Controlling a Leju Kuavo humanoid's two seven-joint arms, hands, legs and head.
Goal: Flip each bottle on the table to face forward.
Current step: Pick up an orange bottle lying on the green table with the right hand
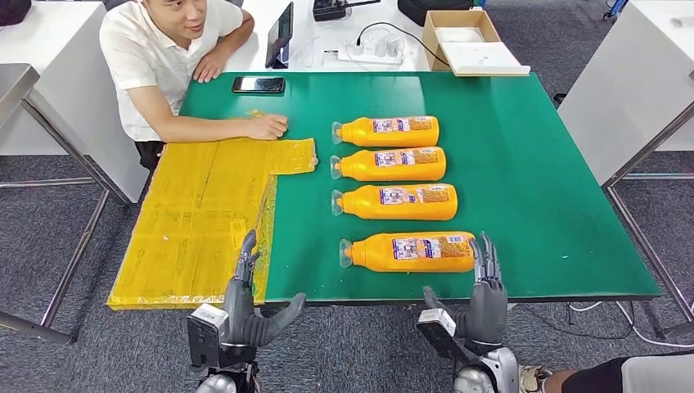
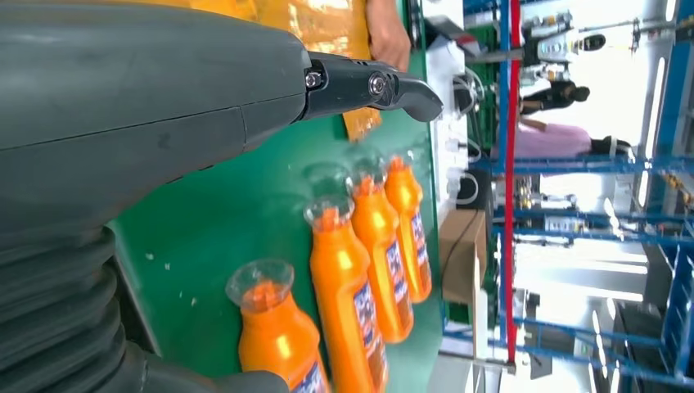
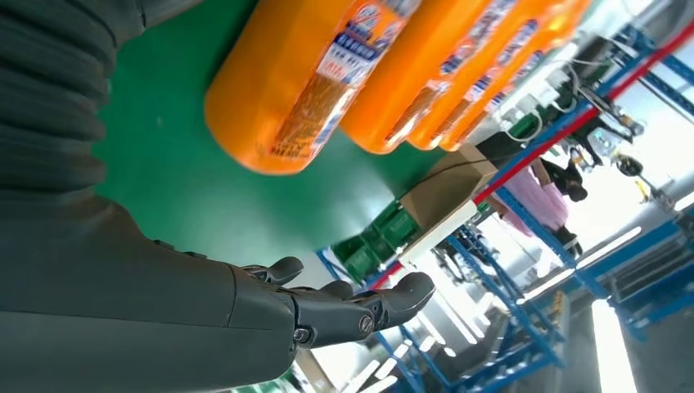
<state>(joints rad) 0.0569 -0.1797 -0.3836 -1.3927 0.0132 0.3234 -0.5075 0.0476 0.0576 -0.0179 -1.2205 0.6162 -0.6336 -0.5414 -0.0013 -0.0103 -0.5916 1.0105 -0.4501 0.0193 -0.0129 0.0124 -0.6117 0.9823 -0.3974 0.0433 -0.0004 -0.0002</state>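
Bottles: four orange bottles (image 1: 398, 191) lie in a row on bench (image 1: 532, 180), labels up | my left hand (image 1: 245, 270) and right hand (image 1: 485, 274): fingers apart, empty, flanking nearest bottle (image 1: 407, 251), probably for a two-sided grasp.

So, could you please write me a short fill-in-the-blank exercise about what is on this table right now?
1. ____ orange bottles lie in a row on the table.
2. The table's top is ____ in colour.
3. The right hand is by the base of the ____ bottle.
4. The left hand is above the ____ sheet.

Missing words: four; green; nearest; yellow
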